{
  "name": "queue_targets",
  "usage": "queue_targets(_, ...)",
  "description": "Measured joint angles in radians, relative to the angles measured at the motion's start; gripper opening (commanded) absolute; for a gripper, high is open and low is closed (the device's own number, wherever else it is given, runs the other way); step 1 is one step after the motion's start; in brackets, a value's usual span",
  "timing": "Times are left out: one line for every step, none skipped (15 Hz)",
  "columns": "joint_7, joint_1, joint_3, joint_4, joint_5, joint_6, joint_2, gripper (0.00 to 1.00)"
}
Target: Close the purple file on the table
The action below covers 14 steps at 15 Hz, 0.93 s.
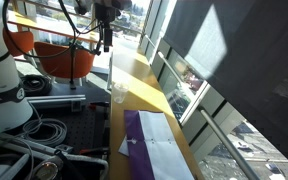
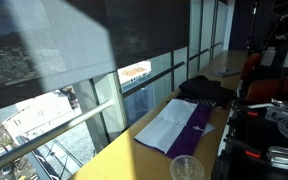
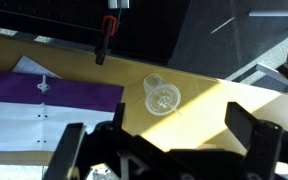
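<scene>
- The thin flat purple file with white paper sheets inside point(image 3: 54, 97) lies open on the long wooden table with the light yellow top point(image 1: 144, 85). It is at the near end of the table in an exterior view point(image 1: 136, 135). White pages show beside the purple cover.
- My gripper point(image 3: 159, 150) hangs high over the table. In the wrist view its two jaws are spread wide apart, and they hold nothing.
- The file is off to one side of the gripper in the wrist view, not under it.
- I think my next job is to get one jaw under the edge of the cover and flip it over.
- The cover looks thin and flat on the wood. A jaw could slide over it and miss.
- If I push too hard, the whole file could skid along the smooth top.
- Loose pages could bend or get caught when the cover folds.
- A small clear plastic cup point(image 3: 162, 96) stands near the file. A wide swing could knock it over.
- The table top is smooth, with bright sun and dark shade on it.
- Big glass windows point(image 1: 214, 90) run right along the table.
- A black platform with cables point(image 1: 44, 130) sits on the other side.
</scene>
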<state>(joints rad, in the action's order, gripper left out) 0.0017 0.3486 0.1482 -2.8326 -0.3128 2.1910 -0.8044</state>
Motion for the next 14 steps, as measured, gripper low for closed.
queue_targets(0.0,0.0,0.0,0.0,0.0,0.0,0.0,1.0)
queue_targets(0.0,0.0,0.0,0.0,0.0,0.0,0.0,1.0)
queue_targets(0.0,0.0,0.0,0.0,0.0,0.0,0.0,1.0)
queue_targets(0.0,0.0,0.0,0.002,0.0,0.0,0.0,1.0)
queue_targets(0.0,0.0,0.0,0.007,0.0,0.0,0.003,1.0)
queue_targets(-0.002,-0.002,0.0,0.012,0.0,0.0,0.011,1.0)
queue_targets(-0.004,-0.009,-0.001,0.014,0.005,0.003,0.026,1.0)
queue_targets(-0.01,-0.021,-0.004,0.014,0.013,0.007,0.046,1.0)
queue_targets(-0.022,-0.04,-0.012,0.015,0.027,0.01,0.071,1.0)
queue_targets(-0.04,-0.066,-0.024,0.015,0.05,0.015,0.1,1.0)
queue_targets(-0.063,-0.097,-0.042,0.016,0.082,0.03,0.131,1.0)
queue_targets(-0.092,-0.132,-0.066,0.018,0.119,0.049,0.164,1.0)
queue_targets(-0.127,-0.17,-0.094,0.023,0.158,0.074,0.201,1.0)
queue_targets(-0.168,-0.209,-0.126,0.031,0.193,0.105,0.241,1.0)
